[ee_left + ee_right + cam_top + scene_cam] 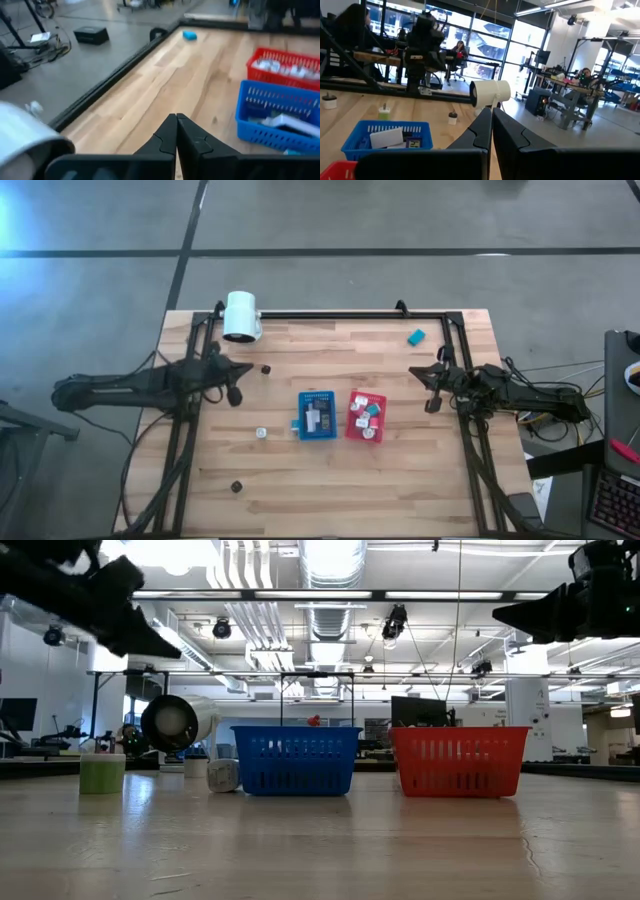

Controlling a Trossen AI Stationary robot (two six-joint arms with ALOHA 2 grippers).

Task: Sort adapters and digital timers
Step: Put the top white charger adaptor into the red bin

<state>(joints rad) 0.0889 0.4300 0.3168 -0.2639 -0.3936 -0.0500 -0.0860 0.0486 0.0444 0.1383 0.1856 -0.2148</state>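
A: What's nearest the front edge?

B: A dark adapter (237, 486), then a white adapter (261, 434) just left of the blue basket (317, 396). Both lie near-right of the left gripper (234, 395), whose fingers are pressed together on nothing.

A: And the baskets?

B: The blue holds timers, the red basket (352, 420) probably adapters.

A: Farther back?

B: A dark adapter (266, 368), and a teal digital timer (416, 336) behind the right gripper (433, 406), also closed and empty, clearly the nearer arm.
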